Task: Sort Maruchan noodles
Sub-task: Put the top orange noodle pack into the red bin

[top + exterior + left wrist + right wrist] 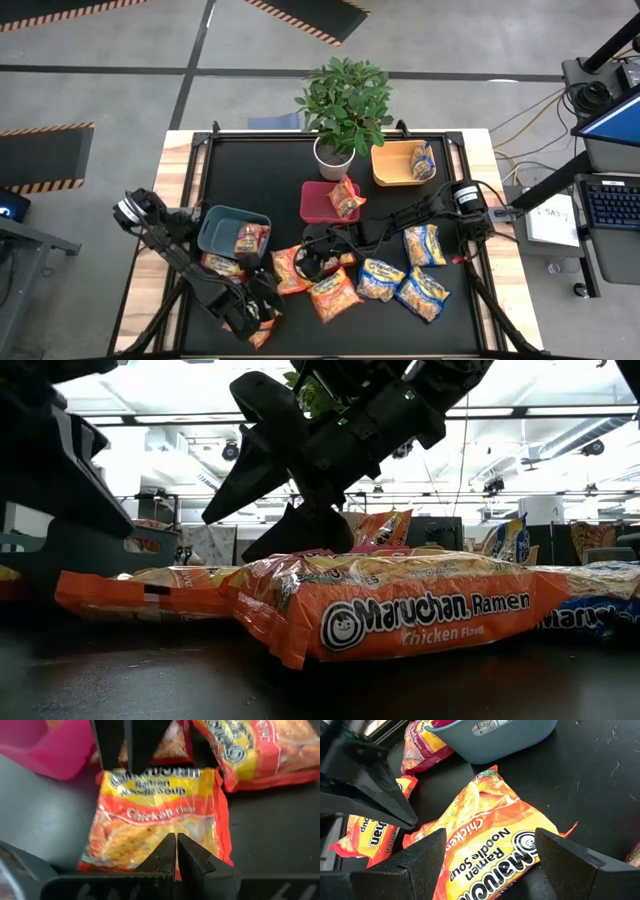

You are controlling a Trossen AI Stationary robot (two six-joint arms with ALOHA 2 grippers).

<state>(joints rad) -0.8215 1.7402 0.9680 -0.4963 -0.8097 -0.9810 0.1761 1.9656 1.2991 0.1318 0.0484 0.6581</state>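
Fingers of the right gripper (490, 855) stand spread wide and empty over an orange chicken packet (492, 837) near the middle of the black mat (480, 330), just off the grey-blue bin (222, 228), so the step in hand looks like reaching for a pick. Left gripper (176, 855), shut on nothing, hangs by the mat's front edge over another orange packet (160, 820). Next the right needs to drop, close, and carry it to the matching bin; blue packets (422, 290) lie front right.
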